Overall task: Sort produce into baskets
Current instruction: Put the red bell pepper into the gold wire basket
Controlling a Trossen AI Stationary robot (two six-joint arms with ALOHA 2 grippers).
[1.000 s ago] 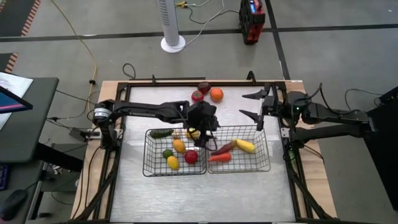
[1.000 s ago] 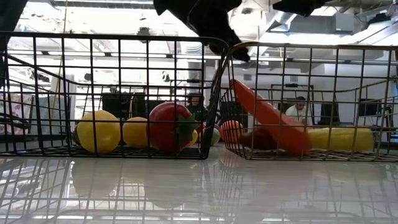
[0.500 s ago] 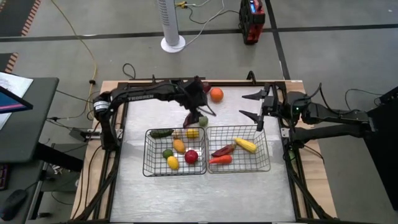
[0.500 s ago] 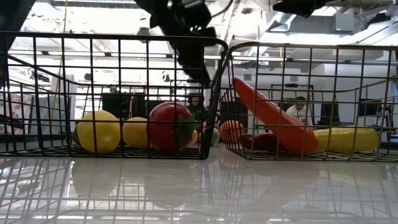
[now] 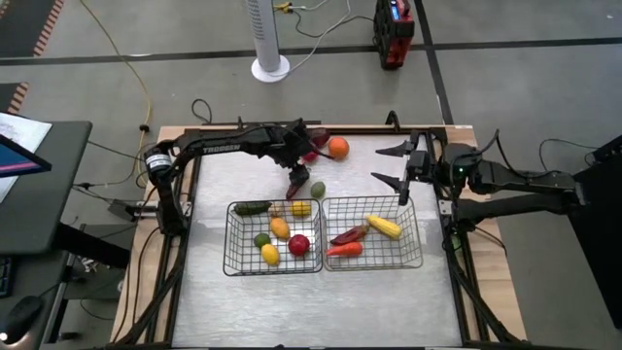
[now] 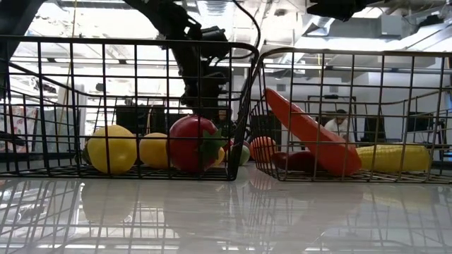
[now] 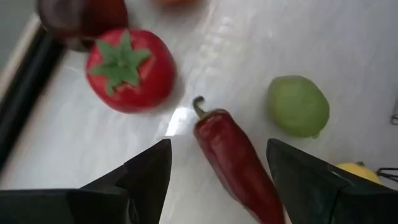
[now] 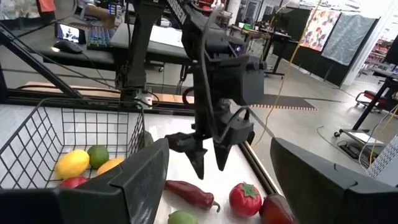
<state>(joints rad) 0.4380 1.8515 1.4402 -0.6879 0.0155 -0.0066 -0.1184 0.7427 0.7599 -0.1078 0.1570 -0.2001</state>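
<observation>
From above, the left pincer [image 5: 296,181] hangs with its fingers apart behind the baskets [image 5: 275,238], and from its wrist the long red pepper [image 7: 233,155] lies on the table [image 7: 348,50] between those fingers, tomato [image 7: 129,70] and lime [image 7: 298,106] beside it, while the right pincer [image 5: 400,163] waits apart too.

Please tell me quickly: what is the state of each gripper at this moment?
Left gripper: open, empty, above the red chili pepper on the table.
Right gripper: open, empty, waiting beyond the right basket.
</observation>
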